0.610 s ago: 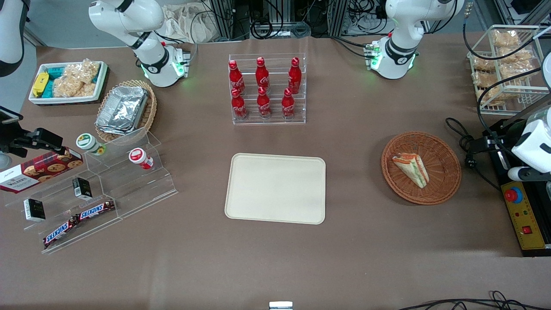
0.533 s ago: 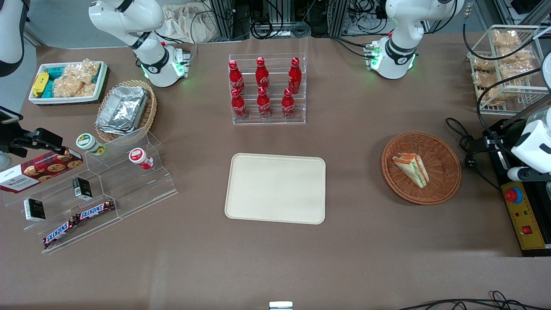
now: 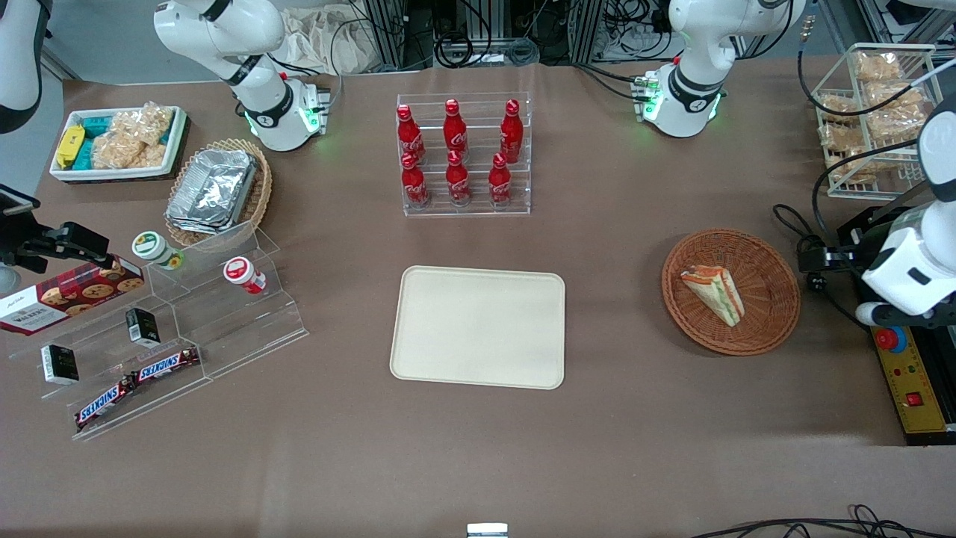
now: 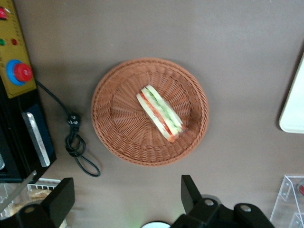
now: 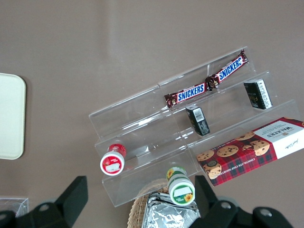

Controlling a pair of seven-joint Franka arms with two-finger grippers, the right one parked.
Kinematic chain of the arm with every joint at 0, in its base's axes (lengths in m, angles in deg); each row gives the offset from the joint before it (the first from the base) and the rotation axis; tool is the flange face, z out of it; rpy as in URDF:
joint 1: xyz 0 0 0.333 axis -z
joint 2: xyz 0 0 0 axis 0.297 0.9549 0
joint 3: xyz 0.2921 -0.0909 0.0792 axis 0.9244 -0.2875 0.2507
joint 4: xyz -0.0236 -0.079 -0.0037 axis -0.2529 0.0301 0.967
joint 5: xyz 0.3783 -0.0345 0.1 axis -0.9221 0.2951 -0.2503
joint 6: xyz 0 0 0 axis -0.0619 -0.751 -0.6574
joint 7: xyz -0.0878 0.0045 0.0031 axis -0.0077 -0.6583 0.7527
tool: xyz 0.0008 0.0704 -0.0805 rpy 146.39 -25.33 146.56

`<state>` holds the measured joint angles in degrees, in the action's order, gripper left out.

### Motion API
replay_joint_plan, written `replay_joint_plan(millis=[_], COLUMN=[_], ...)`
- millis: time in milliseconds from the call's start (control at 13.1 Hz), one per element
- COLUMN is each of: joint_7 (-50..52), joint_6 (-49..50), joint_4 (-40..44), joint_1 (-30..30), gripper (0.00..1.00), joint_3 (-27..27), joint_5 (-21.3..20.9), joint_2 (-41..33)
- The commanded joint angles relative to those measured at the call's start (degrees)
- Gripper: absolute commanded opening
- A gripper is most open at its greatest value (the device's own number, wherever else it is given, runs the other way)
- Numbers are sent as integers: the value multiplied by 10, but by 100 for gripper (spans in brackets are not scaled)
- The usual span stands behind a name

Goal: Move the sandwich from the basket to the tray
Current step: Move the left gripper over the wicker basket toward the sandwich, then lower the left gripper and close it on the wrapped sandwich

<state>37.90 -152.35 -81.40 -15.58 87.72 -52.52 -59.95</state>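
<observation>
The sandwich point(image 3: 713, 294) lies inside the basket point(image 3: 773, 261) near the working arm's end of the table point(image 3: 478, 448). The gripper point(image 4: 126, 194) hangs above them, fingers point(image 4: 190, 190) spread apart, holding nothing. The tray point(image 3: 478, 373) sits mid-table.

Even, diffuse overhead light falls on the brown table point(image 3: 642, 418) with no hard glare. Shadows are soft: a faint dark band edges the tray point(image 3: 478, 326), and the basket point(image 4: 150, 111) throws a blurred halo on the cloth. Foil containers point(image 3: 213, 189) and red bottles point(image 3: 456, 153) catch small bright highlights, and green lamps glow at the arm bases. The front view is crisp to its edges. The wrist view is softer, the sandwich point(image 4: 159, 112) slightly blurred, and the gripper point(image 4: 127, 197), its black fingers spread wide, looms dark and out of focus above the basket.
</observation>
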Motion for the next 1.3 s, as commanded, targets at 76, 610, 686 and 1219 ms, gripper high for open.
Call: replay_joint_plan(millis=[76,610,686,1219], joint_7=[12,129,156,319], joint_6=[10,-197,-225,-453], joint_4=[-49,-265,-289,-439], joint_1=[10,13,12,12], gripper=[99,99,99,99], joint_3=[4,-3,-3,-5], joint_5=[13,10,11,26], joint_2=[-1,-62,-65,-69])
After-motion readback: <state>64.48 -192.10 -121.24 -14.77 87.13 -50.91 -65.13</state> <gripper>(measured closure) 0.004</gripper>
